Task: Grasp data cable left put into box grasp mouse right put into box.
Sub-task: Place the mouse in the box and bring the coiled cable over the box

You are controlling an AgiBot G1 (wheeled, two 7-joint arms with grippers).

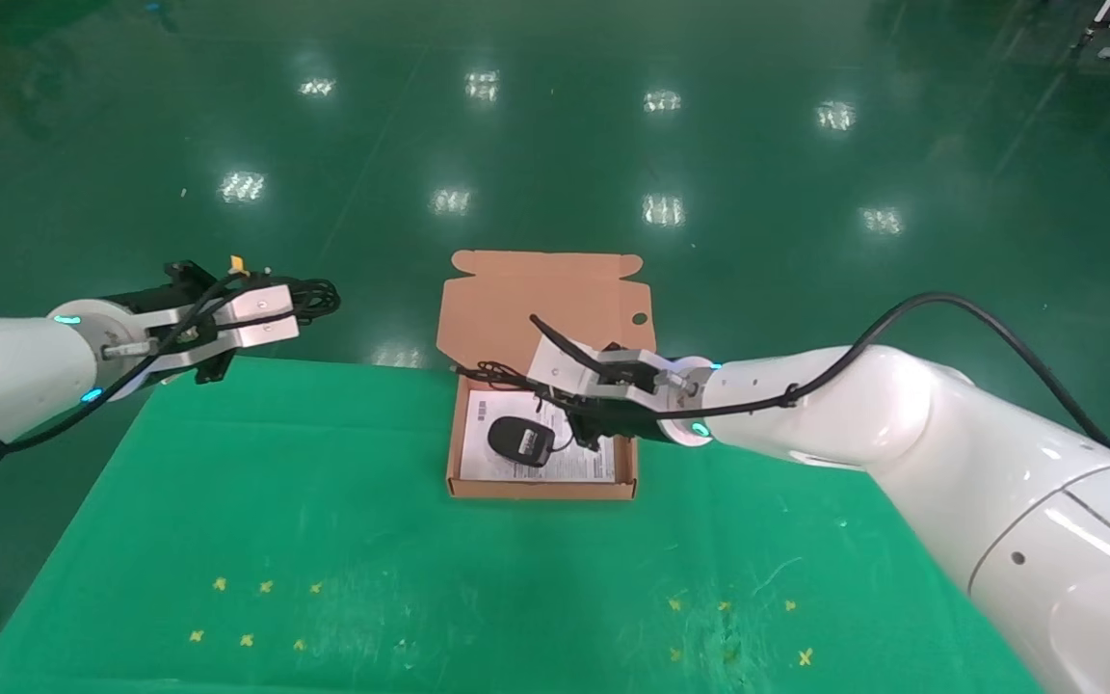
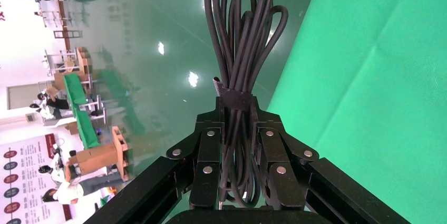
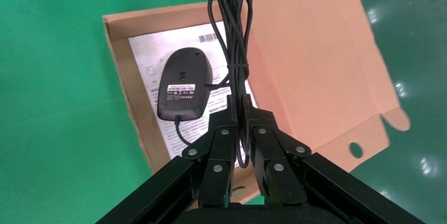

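Mouse (image 3: pixel 184 83): lay label-up inside box (image 1: pixel 463 439), its cord pinched by right gripper (image 3: pixel 242 109) above. Cable (image 2: pixel 243 50): clamped in left gripper (image 2: pixel 238 129), held far left of the box, not yet boxed.

Glossy green floor (image 1: pixel 555 145), reflected lights

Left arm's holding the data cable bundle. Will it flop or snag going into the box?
Probably floppy: the data cable loops splay loose beyond the left gripper. Its strap likely keeps them together. Loose loops might catch the box wall.
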